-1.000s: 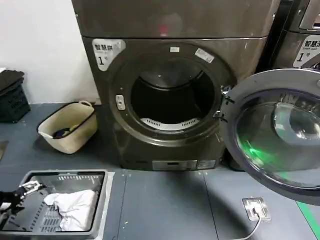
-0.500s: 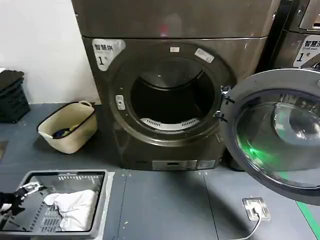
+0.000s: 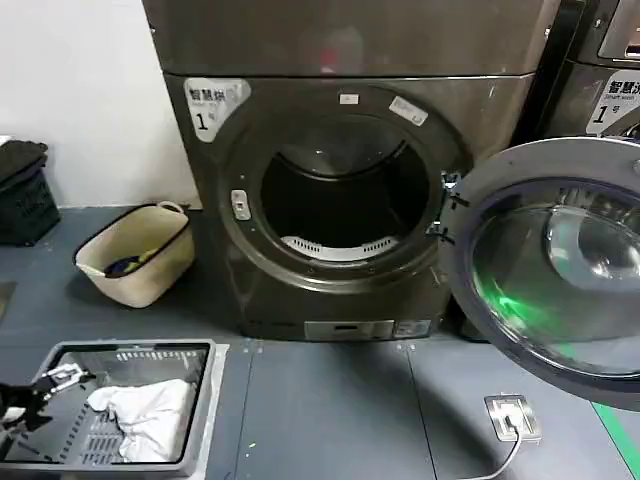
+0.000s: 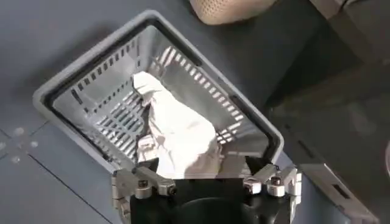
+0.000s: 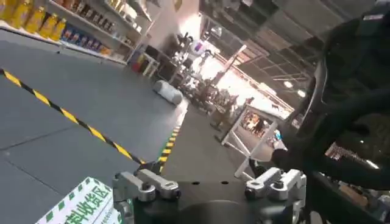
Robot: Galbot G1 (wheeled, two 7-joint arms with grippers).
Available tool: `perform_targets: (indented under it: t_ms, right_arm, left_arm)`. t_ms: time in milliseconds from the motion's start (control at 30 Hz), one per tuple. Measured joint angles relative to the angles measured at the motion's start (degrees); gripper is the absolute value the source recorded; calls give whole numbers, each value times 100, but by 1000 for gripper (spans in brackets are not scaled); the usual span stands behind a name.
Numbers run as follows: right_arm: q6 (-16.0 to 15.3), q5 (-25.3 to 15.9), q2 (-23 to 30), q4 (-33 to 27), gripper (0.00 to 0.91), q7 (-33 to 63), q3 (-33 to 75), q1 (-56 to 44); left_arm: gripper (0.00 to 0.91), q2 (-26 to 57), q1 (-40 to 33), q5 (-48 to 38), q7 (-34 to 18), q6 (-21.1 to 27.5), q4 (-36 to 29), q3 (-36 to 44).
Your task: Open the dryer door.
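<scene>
Left gripper (image 4: 204,182), jaws apart w/ nothing held, is parked over grey basket (image 3: 205,400) below-left of dryer door (image 3: 545,265), already swung wide, task prob. done; right gripper (image 5: 207,185), also apart, is held clear.

The open left claw (image 4: 206,181) hangs over a grey basket (image 4: 61,85) holding white cloth (image 4: 177,131).

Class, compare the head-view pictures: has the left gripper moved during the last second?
Hardly. The left gripper has stayed almost in place over the grey basket's left side, with its jaws open.
</scene>
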Motion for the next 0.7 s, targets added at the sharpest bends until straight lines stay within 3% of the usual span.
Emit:
perform_targets:
  t_ms: [700]
  right_arm:
    - [55,52,31,15,907,-97,8,-5]
  left_arm:
    - [907,13,-24,-54,-61,8,-79,43]
